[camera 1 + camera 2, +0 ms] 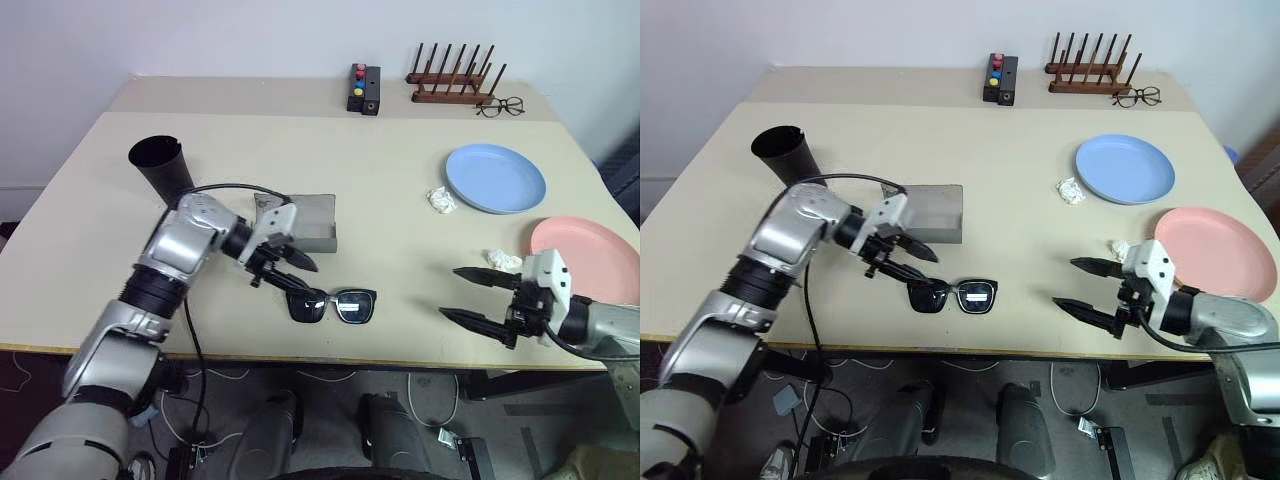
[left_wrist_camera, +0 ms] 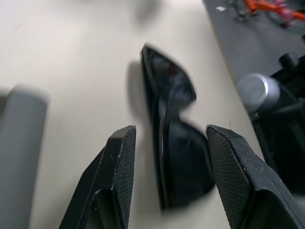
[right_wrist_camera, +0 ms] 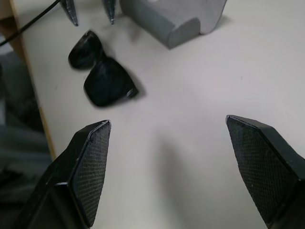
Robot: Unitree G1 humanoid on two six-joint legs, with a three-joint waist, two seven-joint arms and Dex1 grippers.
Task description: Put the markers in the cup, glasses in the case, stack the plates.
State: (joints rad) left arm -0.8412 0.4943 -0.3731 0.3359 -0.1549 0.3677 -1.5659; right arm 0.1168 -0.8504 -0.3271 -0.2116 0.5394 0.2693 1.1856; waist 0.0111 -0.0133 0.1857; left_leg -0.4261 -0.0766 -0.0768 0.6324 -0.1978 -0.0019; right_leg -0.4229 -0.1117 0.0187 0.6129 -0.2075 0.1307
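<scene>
The black glasses (image 1: 333,305) lie on the table near its front edge, lenses up. My left gripper (image 1: 305,277) is open just left of them, its fingertips close to the left lens without gripping it; in the left wrist view the glasses (image 2: 171,86) lie between and beyond the fingers. The grey case (image 1: 305,222) sits just behind that gripper. The black cup (image 1: 160,165) stands at the far left. My right gripper (image 1: 450,293) hangs open and empty at the front right. The blue plate (image 1: 496,178) and the pink plate (image 1: 590,260) lie apart on the right. The markers are out of view.
Two crumpled paper scraps (image 1: 441,200) (image 1: 504,260) lie near the plates. At the back stand a wooden rack (image 1: 455,85), wire-framed spectacles (image 1: 499,106) and a black box with coloured buttons (image 1: 364,90). A cable loops over my left arm.
</scene>
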